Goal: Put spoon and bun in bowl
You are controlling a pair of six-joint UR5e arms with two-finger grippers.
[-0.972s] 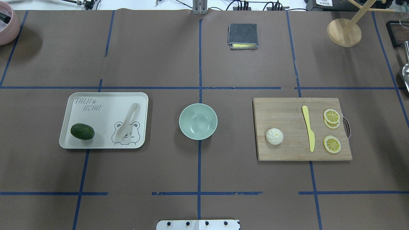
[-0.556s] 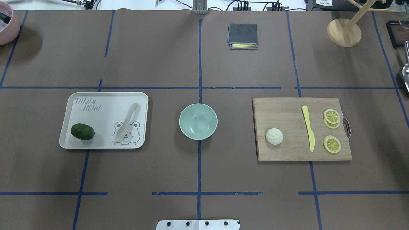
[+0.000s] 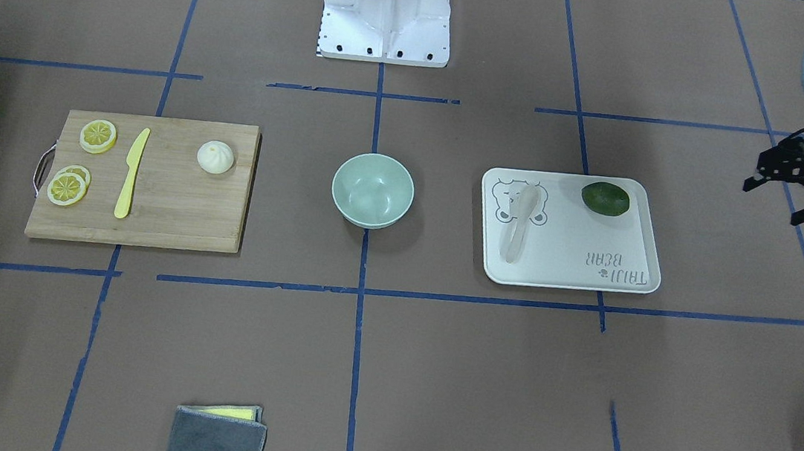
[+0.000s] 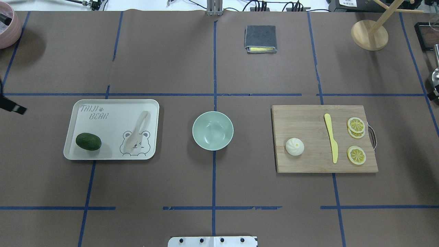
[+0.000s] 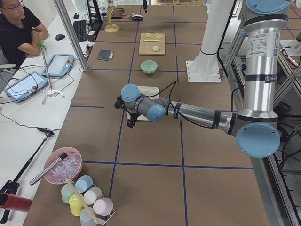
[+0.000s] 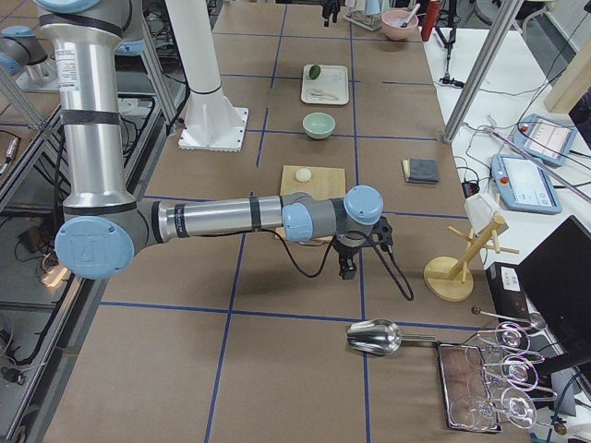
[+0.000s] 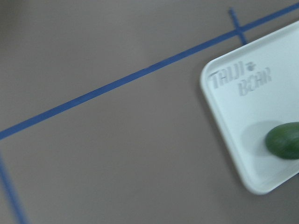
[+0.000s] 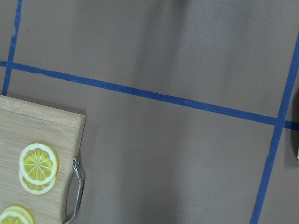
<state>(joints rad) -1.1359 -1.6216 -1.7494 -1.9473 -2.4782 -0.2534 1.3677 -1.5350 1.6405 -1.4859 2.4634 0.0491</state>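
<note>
The pale spoon (image 4: 137, 132) lies on the white tray (image 4: 113, 113), scoop on the bear drawing; it also shows in the front view (image 3: 520, 219). The white bun (image 4: 294, 146) sits on the wooden cutting board (image 4: 308, 120) at its left side. The mint-green bowl (image 4: 212, 130) stands empty between tray and board. My left gripper (image 3: 774, 201) hovers left of the tray, apart from it, with its fingers spread and empty. My right gripper (image 6: 348, 268) hovers beyond the board's handle end; it is open.
A dark green fruit (image 4: 88, 141) lies on the tray. A yellow knife (image 4: 331, 137) and lemon slices (image 4: 356, 154) lie on the board. A folded grey cloth (image 4: 260, 38), a wooden stand (image 4: 369, 34), a metal scoop (image 6: 374, 337) and a pink bowl (image 4: 7, 24) sit at the table's edges.
My left gripper's tip has come into the overhead view at its left edge. A dark bit has appeared at the right edge. The objects have not moved.
</note>
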